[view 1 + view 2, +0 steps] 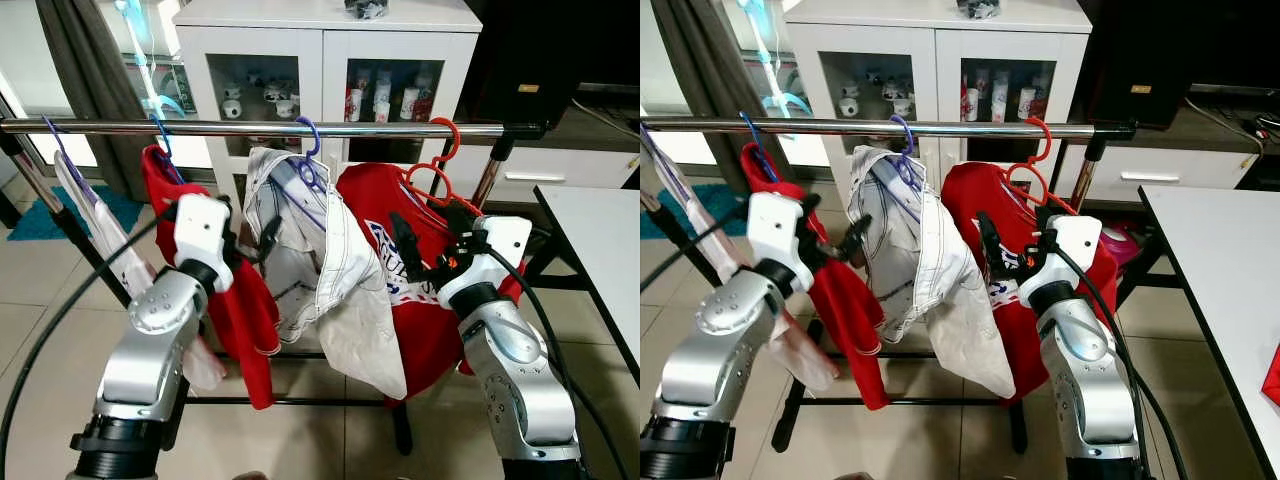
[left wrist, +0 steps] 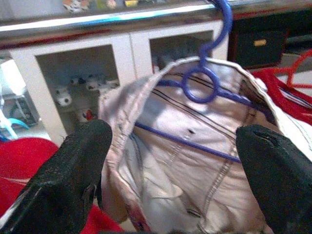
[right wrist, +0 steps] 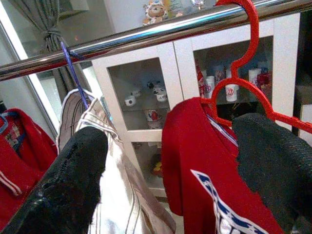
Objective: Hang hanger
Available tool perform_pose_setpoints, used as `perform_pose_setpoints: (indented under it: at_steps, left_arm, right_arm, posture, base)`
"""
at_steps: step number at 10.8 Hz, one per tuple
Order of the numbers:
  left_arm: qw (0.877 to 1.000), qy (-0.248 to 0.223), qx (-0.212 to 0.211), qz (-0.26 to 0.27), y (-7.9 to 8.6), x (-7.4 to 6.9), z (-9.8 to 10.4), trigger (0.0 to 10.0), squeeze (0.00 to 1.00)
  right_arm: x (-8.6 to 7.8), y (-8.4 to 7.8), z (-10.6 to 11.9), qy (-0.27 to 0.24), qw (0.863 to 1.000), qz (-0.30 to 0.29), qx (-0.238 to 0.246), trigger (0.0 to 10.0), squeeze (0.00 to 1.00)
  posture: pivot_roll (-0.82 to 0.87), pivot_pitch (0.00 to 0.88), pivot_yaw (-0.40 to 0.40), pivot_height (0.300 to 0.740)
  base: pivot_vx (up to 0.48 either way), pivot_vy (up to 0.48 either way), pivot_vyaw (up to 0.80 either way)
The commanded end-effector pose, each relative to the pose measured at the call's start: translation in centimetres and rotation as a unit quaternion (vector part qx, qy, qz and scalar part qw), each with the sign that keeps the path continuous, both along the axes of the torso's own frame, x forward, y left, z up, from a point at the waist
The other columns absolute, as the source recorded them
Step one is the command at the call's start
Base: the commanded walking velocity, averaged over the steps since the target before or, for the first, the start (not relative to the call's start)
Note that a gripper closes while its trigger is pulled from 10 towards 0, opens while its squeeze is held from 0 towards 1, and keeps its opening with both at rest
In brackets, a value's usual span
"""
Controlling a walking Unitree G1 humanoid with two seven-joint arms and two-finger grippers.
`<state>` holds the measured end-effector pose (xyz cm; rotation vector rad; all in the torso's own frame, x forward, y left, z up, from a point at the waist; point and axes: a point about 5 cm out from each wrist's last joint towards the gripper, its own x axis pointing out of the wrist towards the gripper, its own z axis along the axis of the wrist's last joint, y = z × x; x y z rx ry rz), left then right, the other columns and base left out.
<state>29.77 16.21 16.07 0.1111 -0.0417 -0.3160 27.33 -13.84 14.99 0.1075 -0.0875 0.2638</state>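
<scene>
Tiled floor (image 1: 40, 300), white cabinet (image 1: 325, 50) behind clothes rail (image 1: 250, 127).

The 2 head eyes look forward and down at the rail (image 1: 260, 128); each wrist camera faces it closely, sharing the white garment (image 2: 195, 161).

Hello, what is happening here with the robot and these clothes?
The robot stands before a metal rail where several garments already hang. Its left hand is open, close to a white garment on a purple hanger. Its right hand is open too, near a red shirt on a red hanger. Both hangers are hooked over the rail, and neither hand holds anything.
</scene>
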Motion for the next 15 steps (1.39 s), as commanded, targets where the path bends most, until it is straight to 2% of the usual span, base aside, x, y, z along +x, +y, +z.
perform_pose_setpoints:
  at_steps: [1, 7, 12, 15]
  left_arm:
    - [1.0, 0.003, 0.006, 0.007, 0.4, 0.1, -0.2, 10.0, 0.0]
    - [1.0, 0.011, 0.005, -0.005, -0.9, 0.4, -1.0, 10.0, 0.0]
    - [1.0, 0.011, 0.02, -0.001, -0.3, 0.3, -0.9, 10.0, 0.0]
    - [1.0, 0.014, 0.018, -0.004, -0.6, 0.8, -1.1, 10.0, 0.0]
  right_arm:
    - [-0.1, 0.0, -0.3, 0.013, 1.0, 0.01, 0.006, 10.0, 1.0]
    - [0.0, -0.7, -0.6, 0.027, 1.0, 0.011, 0.008, 10.0, 1.0]
    - [1.0, -0.2, -0.5, 0.025, 0.999, -0.001, 0.032, 10.0, 1.0]
    - [1.0, 0.0, 0.0, 0.002, 1.0, 0.001, 0.022, 10.0, 1.0]
  posture:
    - [0.02, 0.014, 0.028, 0.74]
    - [0.01, 0.0, 0.034, 0.74]
    - [0.04, 0.0, 0.024, 0.74]
    - [0.0, 0.0, 0.043, 0.74]
  base:
    - [0.0, 0.428, 0.0]
    - [0.0, 0.429, 0.0]
    - [0.0, 0.42, 0.0]
    - [0.0, 0.38, 0.0]
